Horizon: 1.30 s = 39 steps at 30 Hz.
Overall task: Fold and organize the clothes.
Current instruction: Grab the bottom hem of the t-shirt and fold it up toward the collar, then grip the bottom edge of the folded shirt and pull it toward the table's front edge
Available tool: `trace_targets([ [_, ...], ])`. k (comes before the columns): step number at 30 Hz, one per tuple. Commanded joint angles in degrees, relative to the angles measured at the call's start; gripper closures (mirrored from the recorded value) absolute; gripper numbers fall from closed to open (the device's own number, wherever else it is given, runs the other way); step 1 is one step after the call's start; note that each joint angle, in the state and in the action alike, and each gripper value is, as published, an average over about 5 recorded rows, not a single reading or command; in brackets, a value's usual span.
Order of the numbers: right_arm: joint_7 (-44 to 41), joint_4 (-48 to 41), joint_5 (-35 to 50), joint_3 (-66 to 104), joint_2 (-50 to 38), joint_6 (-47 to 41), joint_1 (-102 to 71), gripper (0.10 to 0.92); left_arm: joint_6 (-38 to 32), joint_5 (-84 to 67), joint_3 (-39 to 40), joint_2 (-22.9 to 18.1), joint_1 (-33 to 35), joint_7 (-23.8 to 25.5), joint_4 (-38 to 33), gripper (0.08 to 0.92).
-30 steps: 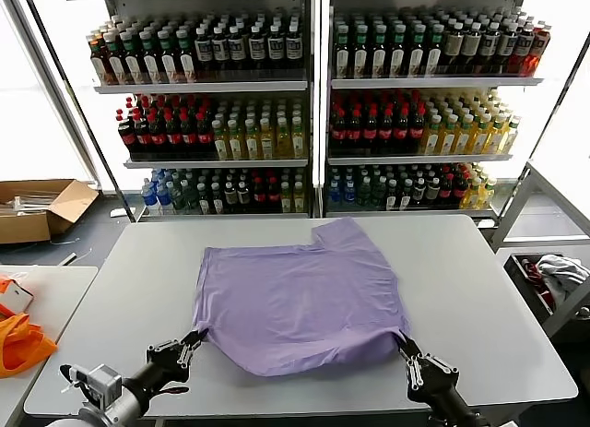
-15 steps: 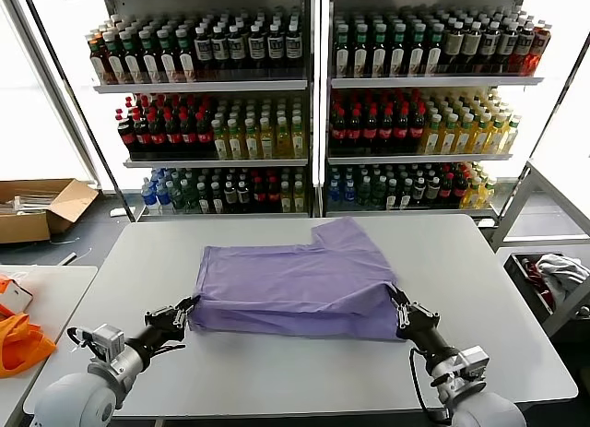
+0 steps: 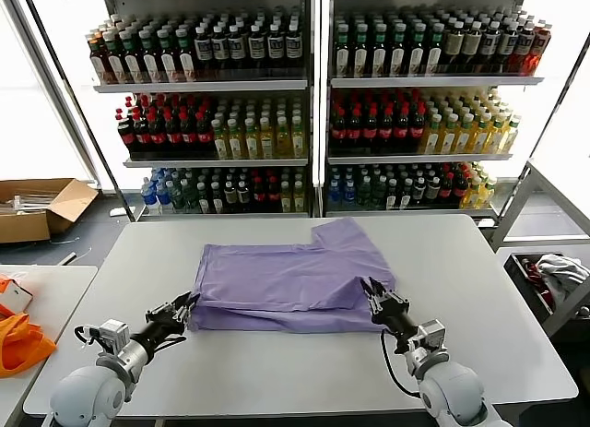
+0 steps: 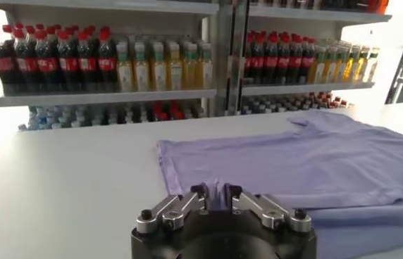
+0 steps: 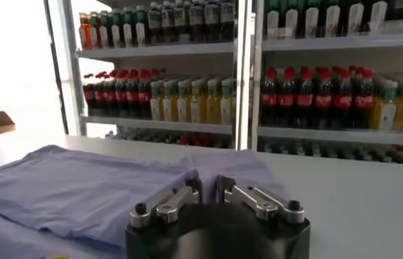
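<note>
Lavender T-shirt (image 3: 290,284) lies folded mid-table (image 3: 479,335), one sleeve toward the far edge. Left gripper (image 3: 181,309) at its near-left corner and right gripper (image 3: 376,297) at its near-right corner, both with fingers slightly parted; whether either grips cloth, cannot tell.

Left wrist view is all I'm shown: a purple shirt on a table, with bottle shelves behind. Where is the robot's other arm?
Observer: The right gripper is at the near right corner of the lavender T-shirt, opposite the left gripper at the near left corner.
Operator: Is anything lying around besides the shirt?
Observer: Yes, an orange fabric item lies on a separate side table to the robot's left.
Operator: And on the other side?
Observer: A white-grey cloth bundle sits in a rack beyond the table's right edge.
</note>
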Motion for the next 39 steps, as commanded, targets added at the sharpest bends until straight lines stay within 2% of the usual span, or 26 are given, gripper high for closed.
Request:
trace_targets([
  [1, 1.12, 2.41, -1.46, 3.77, -0.36, -1.61, -3.87, 0.561, -0.82, 0.03, -2.95, -0.53, 2.42, -1.18, -1.61, 0.621],
  [7, 5.23, 6.52, -1.04, 7.45, -0.90, -5.67, -10.54, 0.396, -1.10, 0.92, -2.88, -1.83, 6.72, -1.86, -2.52, 0.448],
  [13, 7.74, 7.22, 0.93, 7.13, 0.16, -9.78, -11.66, 0.238, -0.85, 1.47, -0.89, -3.36, 7.50, -2.57, -2.01, 0.275],
  [17, 8.39, 6.79, 2.09, 6.12, 0.77, -11.65, -11.18, 0.205, -0.40, 1.15, 0.27, -3.66, 5.88, -3.17, -0.31, 0.196],
  [20, 8.95, 6.31, 3.27, 5.44, 1.10, -12.41, -10.43, 0.243, -0.16, 0.47, 1.01, -3.67, 4.61, -3.32, 0.76, 0.180],
  [25, 9.42, 6.57, 4.99, 4.94, 1.08, -13.06, -9.75, 0.387, -0.07, -0.05, 2.30, -3.73, 3.21, -3.06, 1.86, 0.203],
  [39, 9.70, 7.92, 6.42, 4.83, 1.10, -13.94, -10.88, 0.786, -0.15, -0.47, 1.69, -2.68, 4.88, -2.21, 1.95, 0.597],
])
